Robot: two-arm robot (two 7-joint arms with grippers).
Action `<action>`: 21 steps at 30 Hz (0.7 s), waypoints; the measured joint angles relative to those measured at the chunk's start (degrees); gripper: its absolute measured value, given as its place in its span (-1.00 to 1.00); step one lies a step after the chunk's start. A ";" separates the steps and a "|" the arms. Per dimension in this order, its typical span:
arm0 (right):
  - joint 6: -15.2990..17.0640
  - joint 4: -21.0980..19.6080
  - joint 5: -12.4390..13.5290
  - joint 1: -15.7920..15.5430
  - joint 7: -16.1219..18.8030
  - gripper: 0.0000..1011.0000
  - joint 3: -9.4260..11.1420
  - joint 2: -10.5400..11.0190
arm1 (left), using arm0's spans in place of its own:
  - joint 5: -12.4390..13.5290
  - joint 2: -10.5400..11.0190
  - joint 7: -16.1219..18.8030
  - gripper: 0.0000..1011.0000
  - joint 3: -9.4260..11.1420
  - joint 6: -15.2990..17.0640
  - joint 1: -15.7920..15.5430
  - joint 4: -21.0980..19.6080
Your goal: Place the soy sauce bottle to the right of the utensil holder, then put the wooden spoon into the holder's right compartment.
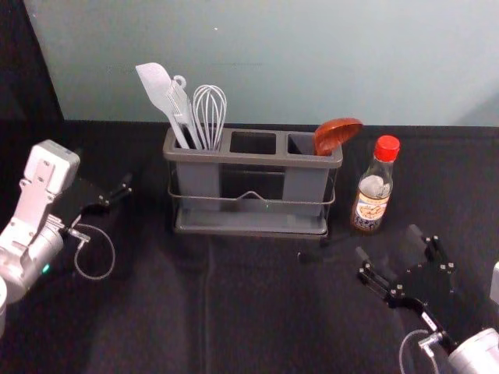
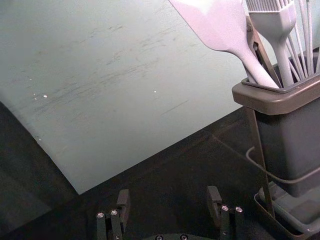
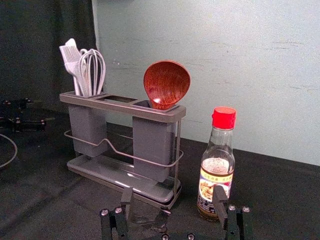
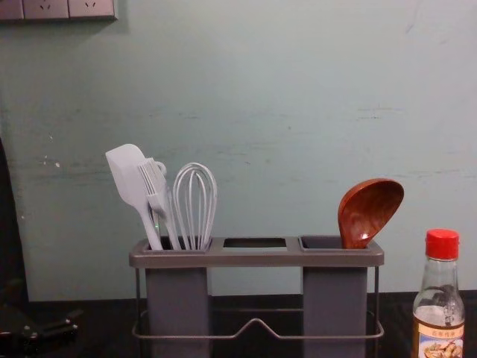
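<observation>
The wooden spoon (image 1: 335, 134) leans, bowl up, in the right compartment of the grey utensil holder (image 1: 251, 159); its bowl (image 3: 166, 82) tilts to the right in the chest view. Just right of the holder, the red-capped soy sauce bottle (image 1: 373, 191) stands upright, apart from it. My right gripper (image 1: 387, 243) is in front of the bottle, its fingers apart with nothing held; the right wrist view has this gripper (image 3: 173, 197) below the holder's end and bottle (image 3: 216, 172). Left of the holder, my left gripper (image 1: 117, 195) is open and empty; its wrist view shows the gripper (image 2: 168, 200) too.
A white spatula (image 1: 160, 92), a brush and a whisk (image 1: 210, 113) stand in the holder's left compartment. The middle compartment (image 1: 253, 142) is between them and the spoon. Behind the dark cloth-covered table (image 1: 156, 312) rises a pale wall (image 4: 253, 112).
</observation>
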 joint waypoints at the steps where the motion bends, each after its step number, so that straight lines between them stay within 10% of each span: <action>1: -0.01 0.00 0.00 0.00 0.00 0.99 0.00 0.00 | 0.00 0.00 0.00 0.99 0.00 0.00 0.01 0.00; 21: -0.04 0.00 0.00 0.00 0.00 0.99 0.00 0.00 | 0.00 0.00 0.00 0.99 0.00 0.00 0.01 0.00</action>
